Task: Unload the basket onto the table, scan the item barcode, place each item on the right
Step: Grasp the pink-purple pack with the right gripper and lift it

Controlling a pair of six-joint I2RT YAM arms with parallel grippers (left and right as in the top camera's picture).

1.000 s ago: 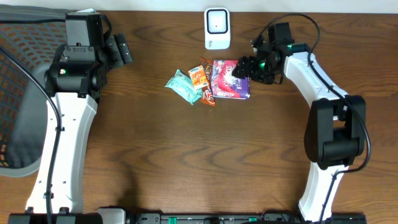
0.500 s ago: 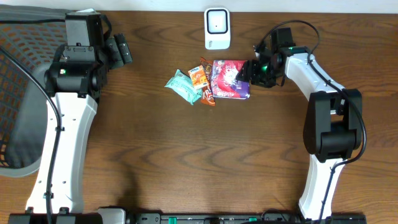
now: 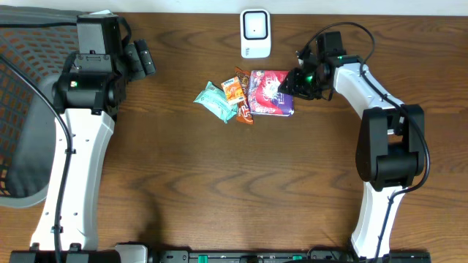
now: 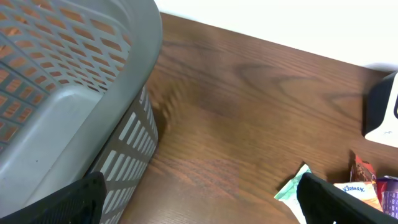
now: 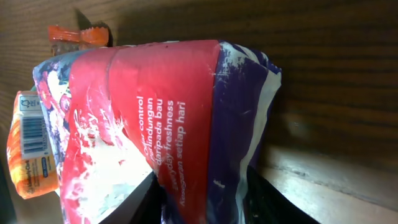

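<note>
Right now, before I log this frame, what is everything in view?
scanner: 1, white, far edge, centre
purple-red packet: 1, right end of cluster
red-brown wrapper: 1, left of it
orange packet: 1, cluster middle
green packet: 1, mint, left end
basket: 1, grey, far left
table: 1, brown wood
left gripper: 1, black, open, beside basket
right gripper: 1, black, jaws astride purple-red packet's right edge
</note>
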